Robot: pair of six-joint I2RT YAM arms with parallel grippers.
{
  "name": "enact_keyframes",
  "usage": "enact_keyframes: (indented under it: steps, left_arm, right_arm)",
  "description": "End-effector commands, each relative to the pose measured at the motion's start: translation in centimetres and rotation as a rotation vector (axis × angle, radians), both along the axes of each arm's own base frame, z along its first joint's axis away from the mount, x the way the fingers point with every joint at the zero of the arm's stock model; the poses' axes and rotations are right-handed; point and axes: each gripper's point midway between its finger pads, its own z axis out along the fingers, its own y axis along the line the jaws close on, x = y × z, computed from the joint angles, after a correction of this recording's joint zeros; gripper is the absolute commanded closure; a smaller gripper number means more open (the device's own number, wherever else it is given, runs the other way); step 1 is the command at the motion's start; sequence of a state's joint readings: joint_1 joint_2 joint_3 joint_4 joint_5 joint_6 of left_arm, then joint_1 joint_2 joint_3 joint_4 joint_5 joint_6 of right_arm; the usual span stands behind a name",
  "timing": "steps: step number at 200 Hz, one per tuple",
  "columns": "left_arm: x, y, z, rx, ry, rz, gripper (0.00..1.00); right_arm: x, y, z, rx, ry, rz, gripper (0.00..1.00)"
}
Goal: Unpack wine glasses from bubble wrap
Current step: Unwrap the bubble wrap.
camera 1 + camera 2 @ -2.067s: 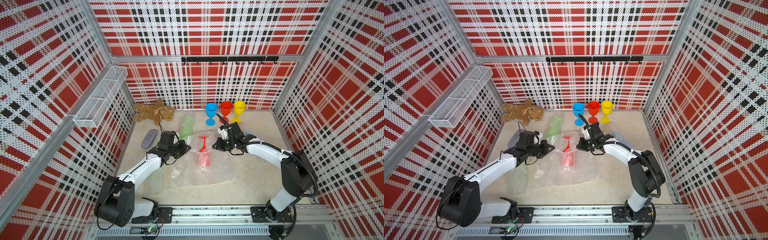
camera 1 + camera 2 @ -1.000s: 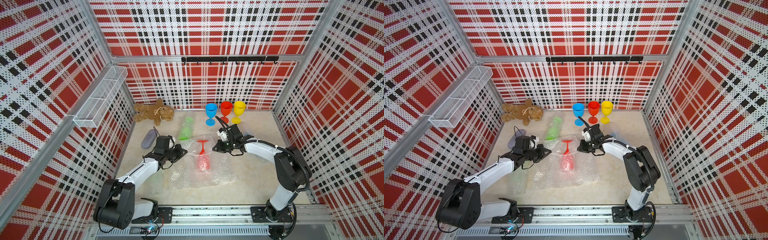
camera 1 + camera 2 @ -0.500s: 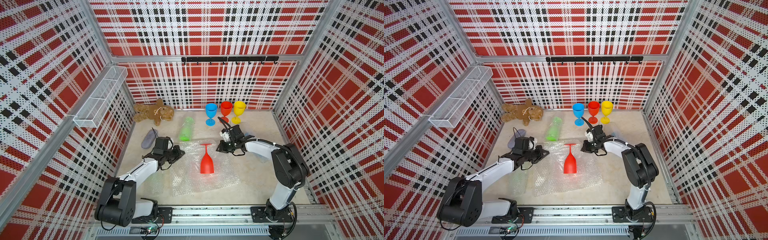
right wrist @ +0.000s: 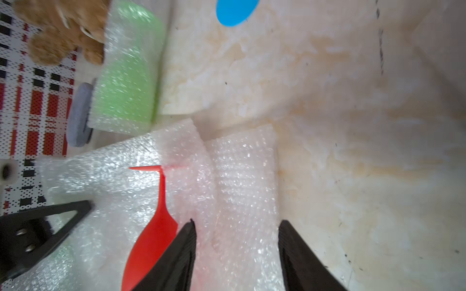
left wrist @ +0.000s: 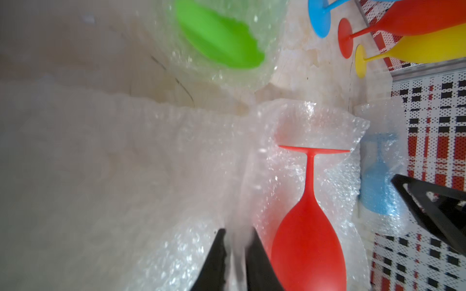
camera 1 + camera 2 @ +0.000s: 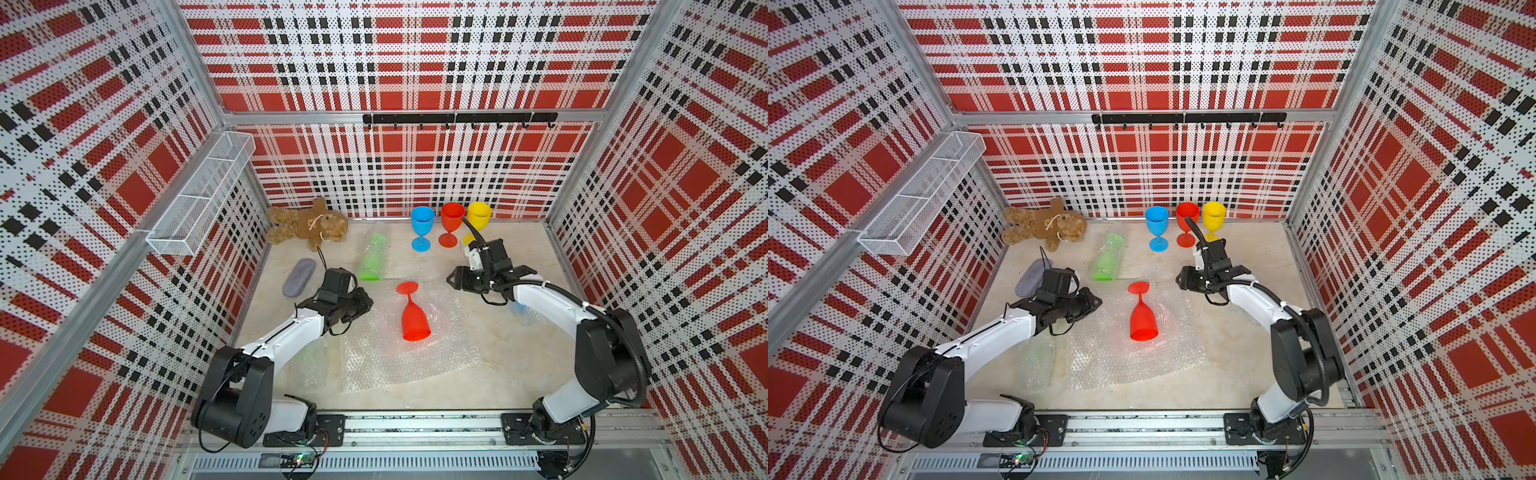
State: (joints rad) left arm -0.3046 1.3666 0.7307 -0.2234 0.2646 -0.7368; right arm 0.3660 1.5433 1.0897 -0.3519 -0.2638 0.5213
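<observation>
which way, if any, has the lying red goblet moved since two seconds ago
Yes: the lying red goblet slid slightly toward the front rail, away from the upright blue goblet, and lies bare on the bubble wrap.

Red plaid perforated walls [image 6: 395,62] enclose a beige marbled floor [image 6: 519,374], wire shelf [image 6: 199,197], black hook rail [image 6: 457,118]

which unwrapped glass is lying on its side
The red glass in the middle, lying on the spread bubble wrap. The blue glass, second red glass and yellow glass stand upright at the back.
</observation>
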Motion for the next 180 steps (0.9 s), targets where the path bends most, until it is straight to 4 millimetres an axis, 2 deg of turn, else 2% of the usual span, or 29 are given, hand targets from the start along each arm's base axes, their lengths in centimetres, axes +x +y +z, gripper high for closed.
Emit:
enact_keyframes:
  steps: [1, 15, 35, 57, 65, 83, 113, 132, 154, 168, 180]
  left_arm:
    - [0.2, 0.6, -0.4, 0.046, 0.009, 0.007, 0.67]
    - [0.2, 0.9, -0.4, 0.061, 0.003, 0.016, 0.58]
    - [0.3, 1.8, 0.1, 0.103, -0.014, 0.040, 0.50]
    - [0.3, 2.6, 0.7, 0.120, -0.029, 0.059, 0.47]
    - [0.3, 2.8, 0.8, 0.126, -0.034, 0.064, 0.47]
    - [0.4, 3.3, 1.6, 0.164, -0.059, 0.073, 0.46]
    - [0.9, 2.7, 5.2, 0.250, -0.162, 0.061, 0.48]
    - [1.1, 0.7, 7.8, 0.272, -0.237, 0.032, 0.49]
    - [1.2, -3.9, 9.8, 0.230, -0.296, -0.048, 0.51]
    - [1.2, -7.0, 9.6, 0.196, -0.297, -0.117, 0.53]
    - [0.7, -9.3, 8.4, 0.166, -0.268, -0.180, 0.56]
  right_arm:
    - [-1.3, 0.7, 2.0, -0.044, -0.076, 0.053, 0.45]
    - [-2.5, 2.8, 2.2, -0.073, -0.071, 0.121, 0.47]
    - [-4.4, 6.2, 1.6, -0.091, -0.044, 0.211, 0.56]
    - [-5.9, 8.9, 0.3, -0.076, -0.003, 0.263, 0.74]
    - [-6.1, 9.4, -0.3, -0.079, 0.012, 0.268, 0.79]
    - [-6.2, 9.9, -1.9, -0.088, 0.045, 0.266, 0.82]
    - [-5.5, 9.4, -4.5, -0.140, 0.082, 0.227, 0.84]
    - [-5.2, 9.3, -5.7, -0.160, 0.103, 0.205, 0.86]
    - [-5.1, 9.3, -6.6, -0.161, 0.112, 0.196, 0.86]
    - [-5.0, 9.1, -7.3, -0.158, 0.133, 0.159, 0.87]
    - [-5.0, 8.7, -8.0, -0.172, 0.143, 0.140, 0.87]
